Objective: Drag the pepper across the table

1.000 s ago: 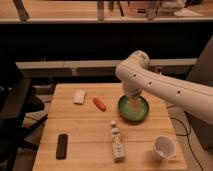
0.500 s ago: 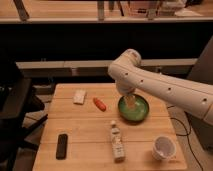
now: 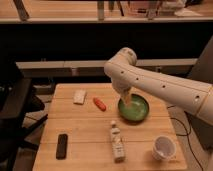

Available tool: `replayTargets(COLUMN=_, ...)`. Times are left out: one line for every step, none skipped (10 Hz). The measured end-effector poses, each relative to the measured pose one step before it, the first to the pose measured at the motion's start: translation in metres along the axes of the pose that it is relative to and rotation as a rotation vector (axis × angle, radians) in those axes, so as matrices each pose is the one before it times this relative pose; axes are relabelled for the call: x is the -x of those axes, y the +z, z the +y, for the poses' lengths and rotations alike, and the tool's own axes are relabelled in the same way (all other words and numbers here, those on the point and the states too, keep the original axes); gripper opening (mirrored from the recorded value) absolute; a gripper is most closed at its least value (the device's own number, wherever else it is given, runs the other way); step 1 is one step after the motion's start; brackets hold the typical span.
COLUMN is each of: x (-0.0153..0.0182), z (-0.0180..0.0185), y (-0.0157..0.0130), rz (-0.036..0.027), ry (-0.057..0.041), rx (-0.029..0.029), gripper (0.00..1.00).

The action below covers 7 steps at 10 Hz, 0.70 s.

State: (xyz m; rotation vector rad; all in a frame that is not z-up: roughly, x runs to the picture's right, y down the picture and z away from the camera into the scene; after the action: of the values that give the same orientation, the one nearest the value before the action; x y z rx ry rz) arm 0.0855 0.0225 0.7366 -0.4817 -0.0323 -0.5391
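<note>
The small, tapered red-orange pepper [image 3: 99, 104] lies on the light wooden plank table [image 3: 85, 131], in the far half of the top and a little left of the middle. It rests at a slant, one end toward the far left and the other toward the near right, and nothing touches it.

Just beside it to the left and slightly farther back sits a small pale rectangular block [image 3: 79, 96]. To the pepper's right, near but apart from it, stands a round green bowl [image 3: 136, 111].

The robot's white, tube-shaped arm [image 3: 160, 87] reaches in from the right edge of the view, bends at a rounded elbow above the table's far side and turns downward. At its end the tan gripper [image 3: 126, 99] hangs over the left part of the green bowl, close to the rim on the pepper's side. Its fingers are spread apart and carry nothing. The gripper is apart from the pepper, with the bowl's left rim between them.

Nearer the front edge, a white bottle with a label [image 3: 117, 142] is placed about midway across; whether it stands or lies cannot be told. A white cup [image 3: 164, 147] sits at the front right corner, its mouth showing, and a flat black rectangular object [image 3: 62, 146] lies near the front left corner. A dark chair [image 3: 15, 107] stands off the table's left side
</note>
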Motion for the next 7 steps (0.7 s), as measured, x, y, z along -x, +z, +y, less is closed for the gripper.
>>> replayTargets(x=0.00151, z=-0.00304, y=0.00066, rz=-0.00273, ry=-0.02193, rx=-0.00679, gripper=0.80)
replayTargets(x=0.00188, z=-0.00291, y=0.00107, rz=-0.00322, ry=-0.01674, rx=-0.00520, gripper=0.80)
replayTargets(x=0.00198, z=-0.00382, y=0.00144, rz=-0.00421, ry=-0.02340, rx=-0.00726, gripper=0.80)
replayTargets(x=0.00059, z=-0.00311, y=0.00111, rz=-0.00332, ry=-0.01835, rx=-0.00709, gripper=0.80)
replayTargets(x=0.00006, z=-0.00136, y=0.00078, rz=-0.00140, ry=-0.01088, rx=-0.00330, gripper=0.80)
replayTargets(x=0.00069, z=-0.00170, y=0.00194, rz=-0.00221, ry=-0.01565, rx=-0.00307, gripper=0.80)
replayTargets(x=0.00114, z=-0.00347, y=0.00143, rz=-0.00408, ry=-0.02328, rx=-0.00635, gripper=0.80)
